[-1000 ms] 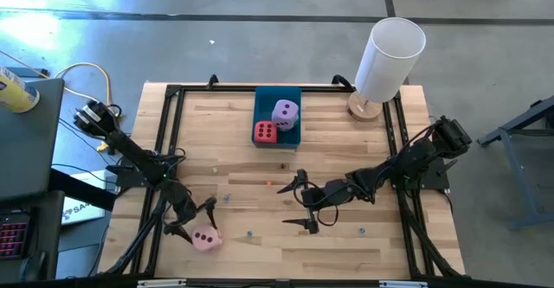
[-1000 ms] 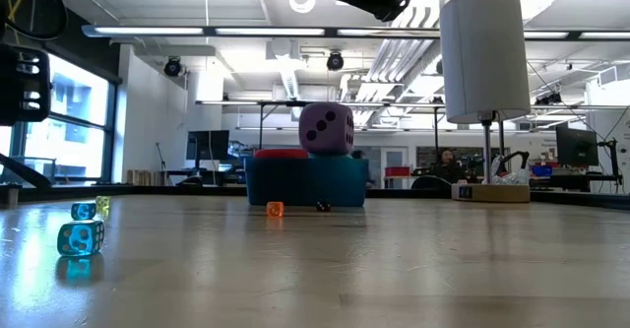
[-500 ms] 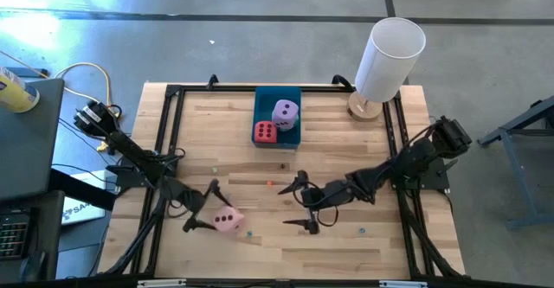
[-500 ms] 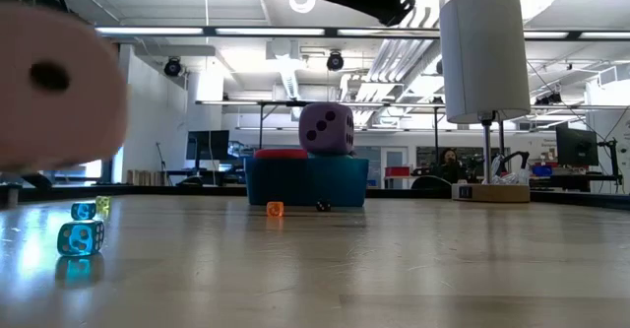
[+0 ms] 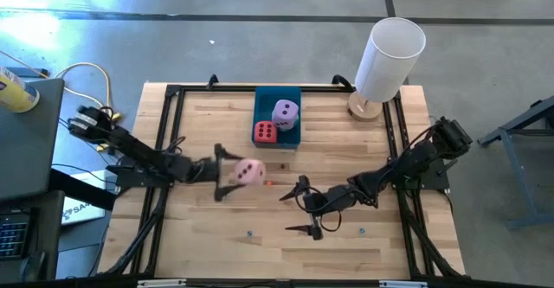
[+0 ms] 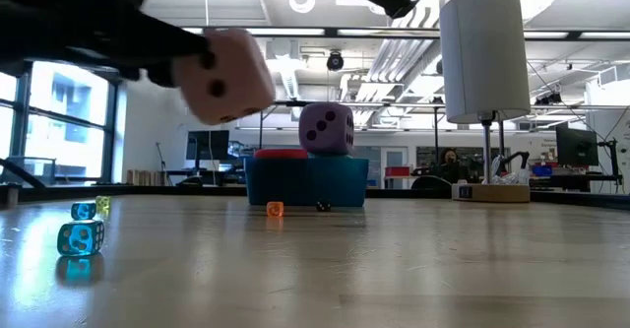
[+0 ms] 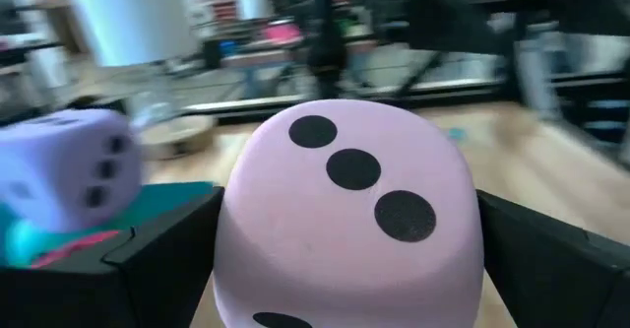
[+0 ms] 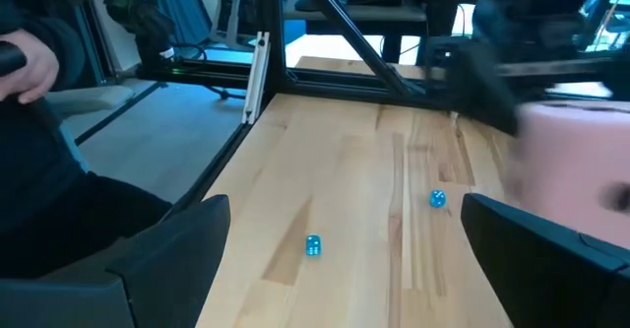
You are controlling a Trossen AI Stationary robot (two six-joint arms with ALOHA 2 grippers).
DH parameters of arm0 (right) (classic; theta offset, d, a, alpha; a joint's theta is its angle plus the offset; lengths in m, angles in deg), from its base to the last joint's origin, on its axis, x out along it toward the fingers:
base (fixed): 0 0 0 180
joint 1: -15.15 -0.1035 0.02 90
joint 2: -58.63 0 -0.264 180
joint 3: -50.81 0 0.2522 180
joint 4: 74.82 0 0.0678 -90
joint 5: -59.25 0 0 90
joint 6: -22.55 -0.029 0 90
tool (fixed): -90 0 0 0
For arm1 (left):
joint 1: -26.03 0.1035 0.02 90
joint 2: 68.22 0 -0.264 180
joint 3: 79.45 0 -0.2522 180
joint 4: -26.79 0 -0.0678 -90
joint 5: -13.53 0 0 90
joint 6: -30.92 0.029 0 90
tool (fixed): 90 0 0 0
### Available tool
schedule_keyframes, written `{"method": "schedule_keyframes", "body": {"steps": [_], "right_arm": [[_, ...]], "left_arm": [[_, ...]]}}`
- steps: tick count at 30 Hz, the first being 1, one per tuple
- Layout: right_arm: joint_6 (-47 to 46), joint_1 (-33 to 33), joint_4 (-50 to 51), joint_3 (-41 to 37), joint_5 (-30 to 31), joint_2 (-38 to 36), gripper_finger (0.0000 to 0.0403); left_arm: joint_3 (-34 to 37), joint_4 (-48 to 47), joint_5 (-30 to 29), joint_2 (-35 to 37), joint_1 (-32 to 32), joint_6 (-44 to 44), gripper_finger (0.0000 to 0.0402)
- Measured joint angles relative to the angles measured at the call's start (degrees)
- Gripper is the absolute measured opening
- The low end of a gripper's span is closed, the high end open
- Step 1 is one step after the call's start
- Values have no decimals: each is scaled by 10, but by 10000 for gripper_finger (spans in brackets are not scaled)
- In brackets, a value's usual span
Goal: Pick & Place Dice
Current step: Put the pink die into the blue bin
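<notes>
the high view looks straight down on the whole table (image 5: 346, 150). the low view sits at table-top height, facing level across the boards into the room. both share the blue tray (image 5: 279, 100) and the pink die (image 5: 250, 172). the left wrist view looks close past that die (image 7: 349, 220) toward the tray. the right wrist view looks across the table (image 8: 345, 190) toward its left edge.

Left gripper (image 5: 219, 172) gripping; right gripper (image 5: 299, 206) spread.
</notes>
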Motion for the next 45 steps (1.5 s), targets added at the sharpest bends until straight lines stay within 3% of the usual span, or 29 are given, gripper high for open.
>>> {"method": "schedule_keyframes", "body": {"steps": [3, 9, 21, 28, 34, 45], "right_arm": [[1, 1, 0, 0, 0, 0, 396], [6, 2, 8, 0, 3, 0, 396], [6, 0, 10, 0, 2, 0, 396], [3, 0, 9, 0, 21, 0, 396], [2, 1, 9, 0, 30, 0, 396], [2, 4, 9, 0, 30, 0, 396]], "left_arm": [[-36, -66, 18, 0, 60, 0, 398], [-128, -240, 126, 0, 164, -13, 398], [-206, -339, 133, 5, 254, 16, 398], [-206, -348, 194, 5, 327, 13, 398], [-206, -354, 237, -10, 354, 20, 398], [-206, -314, 243, -31, 373, 44, 398]]}}
